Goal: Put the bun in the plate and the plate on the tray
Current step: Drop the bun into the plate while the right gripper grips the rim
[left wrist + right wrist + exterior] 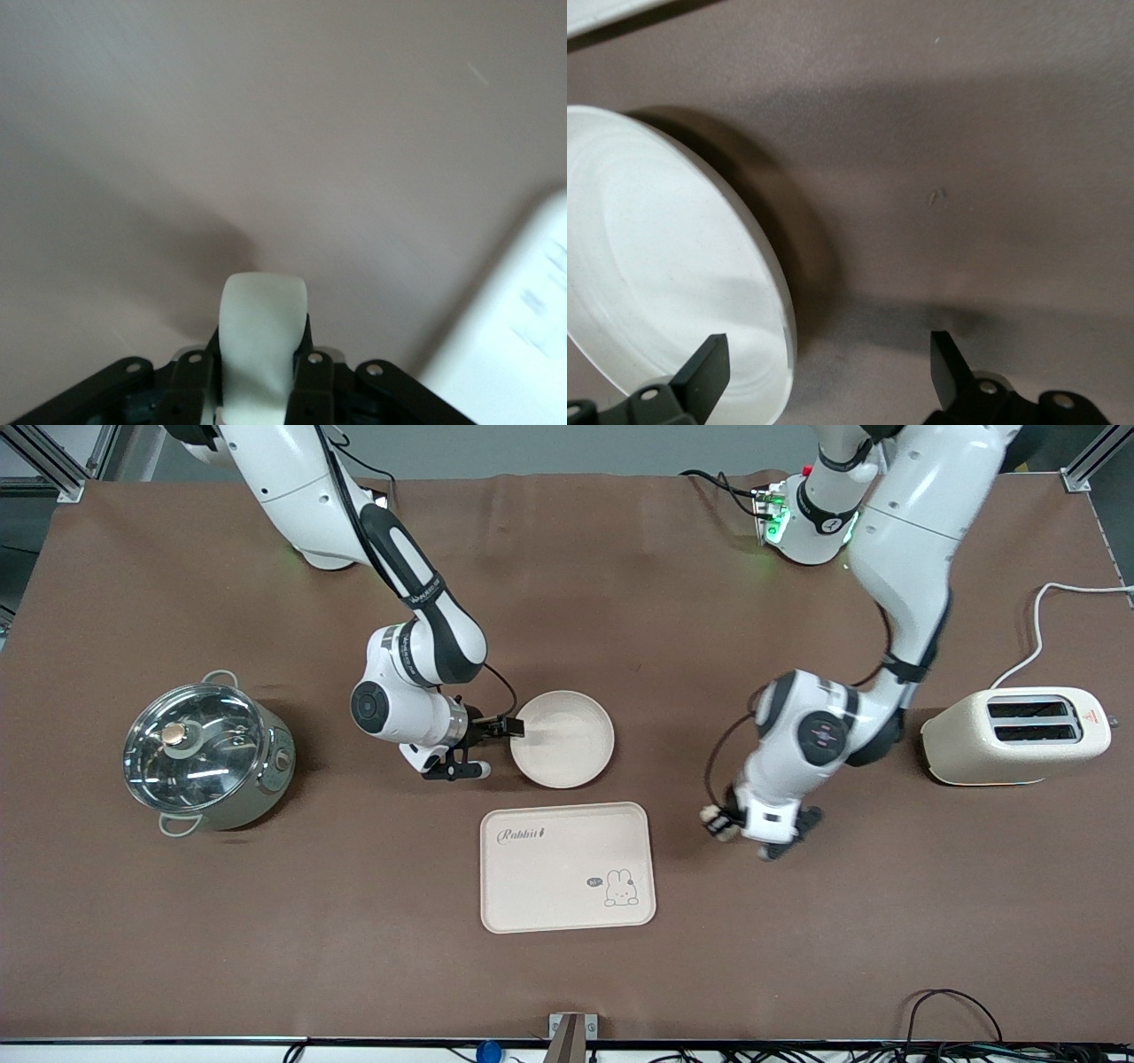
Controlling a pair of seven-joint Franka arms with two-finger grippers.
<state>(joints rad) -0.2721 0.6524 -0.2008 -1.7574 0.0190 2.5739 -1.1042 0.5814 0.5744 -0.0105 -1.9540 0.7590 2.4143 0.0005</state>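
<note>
The bun [262, 341] is gripped between the fingers of the left claw [725, 824], which is held low over the bare table [842, 939], just beside the tray [567, 866] toward the left arm's end. The right claw [496, 746] is spread open at the rim of the plate [563, 739], one finger [704, 367] over the dish and the other outside it. The tray lies nearer the front camera than this claw and the plate.
</note>
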